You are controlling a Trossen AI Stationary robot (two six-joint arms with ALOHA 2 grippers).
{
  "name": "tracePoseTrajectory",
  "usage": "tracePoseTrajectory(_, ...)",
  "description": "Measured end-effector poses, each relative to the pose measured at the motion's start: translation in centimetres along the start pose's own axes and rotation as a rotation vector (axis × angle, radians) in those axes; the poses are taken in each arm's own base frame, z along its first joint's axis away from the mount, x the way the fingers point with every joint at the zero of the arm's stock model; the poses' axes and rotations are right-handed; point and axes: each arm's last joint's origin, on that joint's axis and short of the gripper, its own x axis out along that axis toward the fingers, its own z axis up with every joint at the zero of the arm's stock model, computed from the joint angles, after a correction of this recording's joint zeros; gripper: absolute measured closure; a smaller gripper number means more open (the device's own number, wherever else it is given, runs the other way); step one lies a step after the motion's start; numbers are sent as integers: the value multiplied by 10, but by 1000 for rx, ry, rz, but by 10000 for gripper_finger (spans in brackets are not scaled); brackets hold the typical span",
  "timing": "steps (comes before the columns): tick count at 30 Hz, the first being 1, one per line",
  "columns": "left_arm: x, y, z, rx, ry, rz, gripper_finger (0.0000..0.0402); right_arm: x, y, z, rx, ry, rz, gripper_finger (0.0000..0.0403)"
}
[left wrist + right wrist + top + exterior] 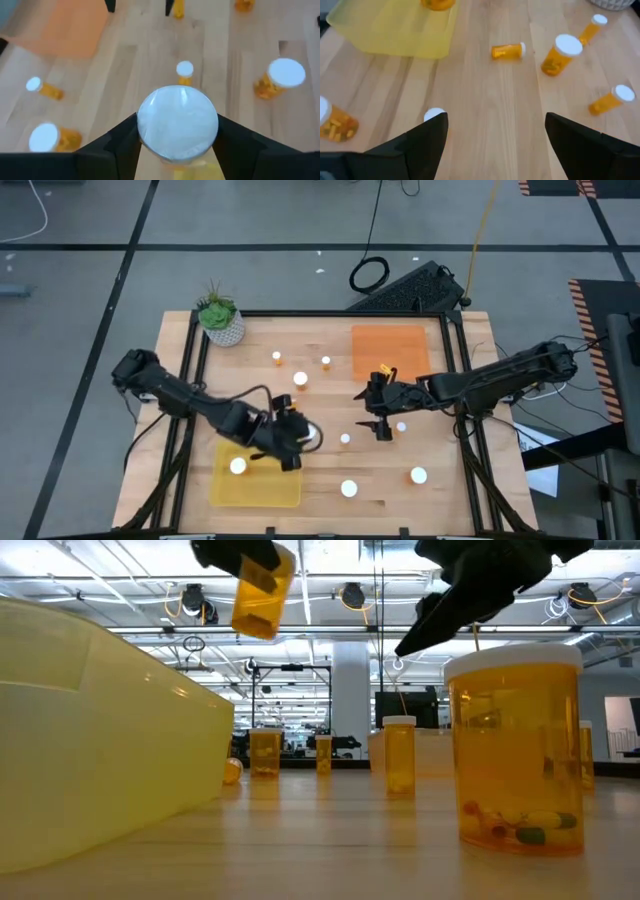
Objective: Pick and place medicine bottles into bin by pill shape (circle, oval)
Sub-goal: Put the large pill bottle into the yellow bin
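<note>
Bottle (177,123) is hanging above the yellow tray's (262,484) edge, left gripper (291,434) pinching it; we're seeing its white cap and orange body, pills hidden. Right gripper (381,424) is hovering spread, empty.

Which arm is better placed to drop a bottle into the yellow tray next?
Left. Its pincer is shut on a bottle raised beside the yellow tray. The right pincer is open and empty, nearer the orange tray.
</note>
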Motion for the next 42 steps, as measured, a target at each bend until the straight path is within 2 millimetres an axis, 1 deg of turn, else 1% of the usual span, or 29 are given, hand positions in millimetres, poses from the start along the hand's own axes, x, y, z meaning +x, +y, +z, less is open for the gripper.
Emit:
tracePoseTrajectory(3, -8, -12, -10, -3, 12, 19, 185, -2, -1, -6, 2, -2, 0, 78)
tracePoseTrajectory(9, -20, -30, -30, -36, 14, 66, 190, -5, -1, -9, 26, -12, 0, 78)
tracePoseTrajectory(14, -19, -44, -55, -59, 16, 65, 183, -5, -1, -10, 29, -9, 0, 78)
tracePoseTrajectory(18, -16, -50, -73, -103, 24, 54, 188, -5, -1, -10, 30, -9, 0, 78)
tracePoseTrajectory(21, -15, -56, -85, -102, 20, 37, 190, -5, -1, -10, 30, -9, 0, 78)
tracePoseTrajectory(25, -10, -57, -103, -106, 37, 39, 191, -5, -1, -10, 30, -9, -2, 78)
tracePoseTrajectory(34, 4, -58, -137, -137, 31, 15, 191, -5, -2, -9, 30, -18, -30, 78)
tracePoseTrajectory(42, 6, -57, -158, -146, 31, 18, 191, -5, -2, -8, 30, -29, -30, 78)
